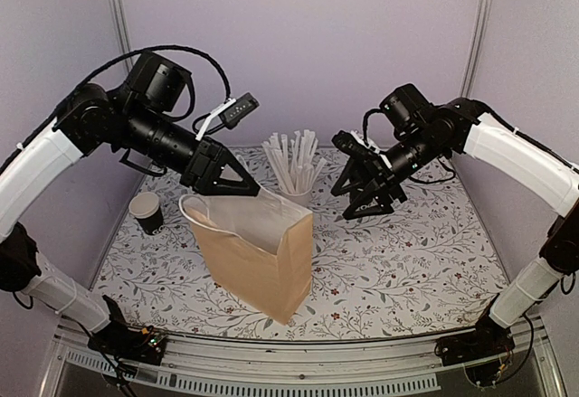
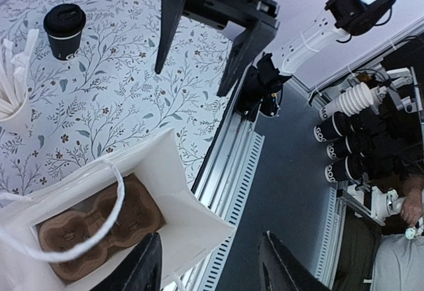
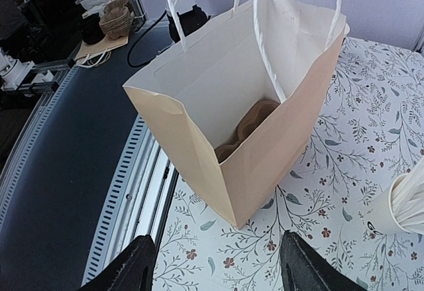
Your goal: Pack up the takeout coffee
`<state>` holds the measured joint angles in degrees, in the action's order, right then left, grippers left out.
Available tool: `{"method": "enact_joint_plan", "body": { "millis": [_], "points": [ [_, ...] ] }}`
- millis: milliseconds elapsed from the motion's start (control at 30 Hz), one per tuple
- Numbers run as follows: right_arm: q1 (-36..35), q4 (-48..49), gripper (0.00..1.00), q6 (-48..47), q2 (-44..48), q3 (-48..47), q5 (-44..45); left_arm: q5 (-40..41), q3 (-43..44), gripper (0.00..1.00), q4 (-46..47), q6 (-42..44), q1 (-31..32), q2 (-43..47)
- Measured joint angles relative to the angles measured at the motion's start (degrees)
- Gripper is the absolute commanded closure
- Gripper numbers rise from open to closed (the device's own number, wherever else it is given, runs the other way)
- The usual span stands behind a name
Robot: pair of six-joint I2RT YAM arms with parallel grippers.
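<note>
Paper bag [image 1: 258,261] matt, smooth; pulp carrier [image 2: 99,228] rough; paper cup [image 1: 147,213] matt black.

I'm holding the left arm [image 1: 36,171] arched up and inward, wrist angling down; the left gripper [image 1: 233,184] is hanging with its jaws apart, gripping nothing; the right arm [image 1: 520,157] is mirroring it from the opposite side; the right gripper [image 1: 362,200] is pointing downward, fingers spread, likewise empty.

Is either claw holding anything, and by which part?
Nothing is held: the left claw stands open over the brown paper bag, the right claw open beside it.
</note>
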<state>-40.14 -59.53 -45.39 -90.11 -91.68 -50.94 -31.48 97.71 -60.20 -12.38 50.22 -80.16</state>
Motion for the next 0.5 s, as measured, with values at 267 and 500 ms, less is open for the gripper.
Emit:
{"method": "enact_joint_plan", "body": {
  "millis": [267, 500],
  "points": [
    [0.00, 0.00, 0.33, 0.00, 0.00, 0.00, -0.02, 3.41, 3.93, 0.49, -2.32, 1.40, -0.24, 1.07],
    [-0.09, -0.04, 0.34, -0.04, 0.04, 0.00, -0.09, 28.79, -1.86, 0.43, -3.89, 7.69, -0.31, 5.66]
  ]
}}
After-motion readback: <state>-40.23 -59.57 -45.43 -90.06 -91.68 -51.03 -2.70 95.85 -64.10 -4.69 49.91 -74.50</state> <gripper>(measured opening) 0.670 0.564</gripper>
